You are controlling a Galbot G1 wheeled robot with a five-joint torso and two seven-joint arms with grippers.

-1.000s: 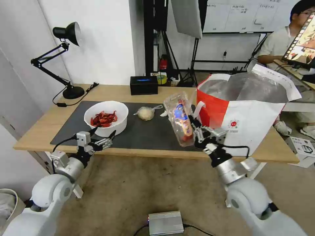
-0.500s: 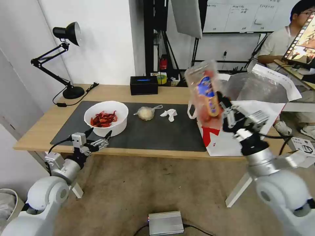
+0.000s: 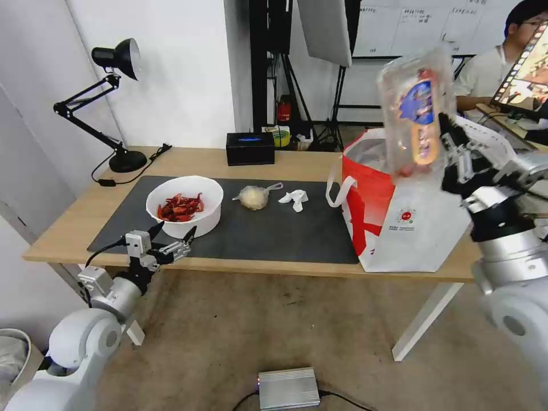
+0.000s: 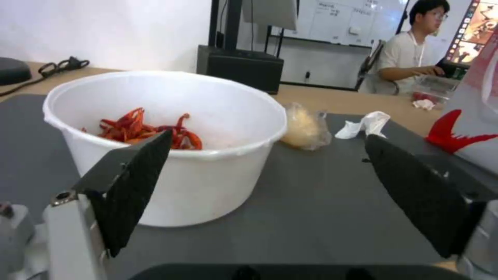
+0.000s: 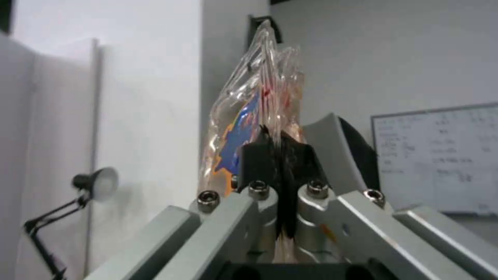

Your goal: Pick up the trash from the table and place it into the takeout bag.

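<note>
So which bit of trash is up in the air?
The clear plastic wrapper. The right claw pinches it above the takeout bag; the bowl, knotted bag and tissue lie on the mat.

A plain white wall stands behind the surface at eleven o'clock, with a black jointed desk lamp before it. At twelve o'clock rise dark light stands, and a whiteboard hangs at one o'clock. Brown carpet covers the floor, a silver metal box lying at six o'clock.
</note>
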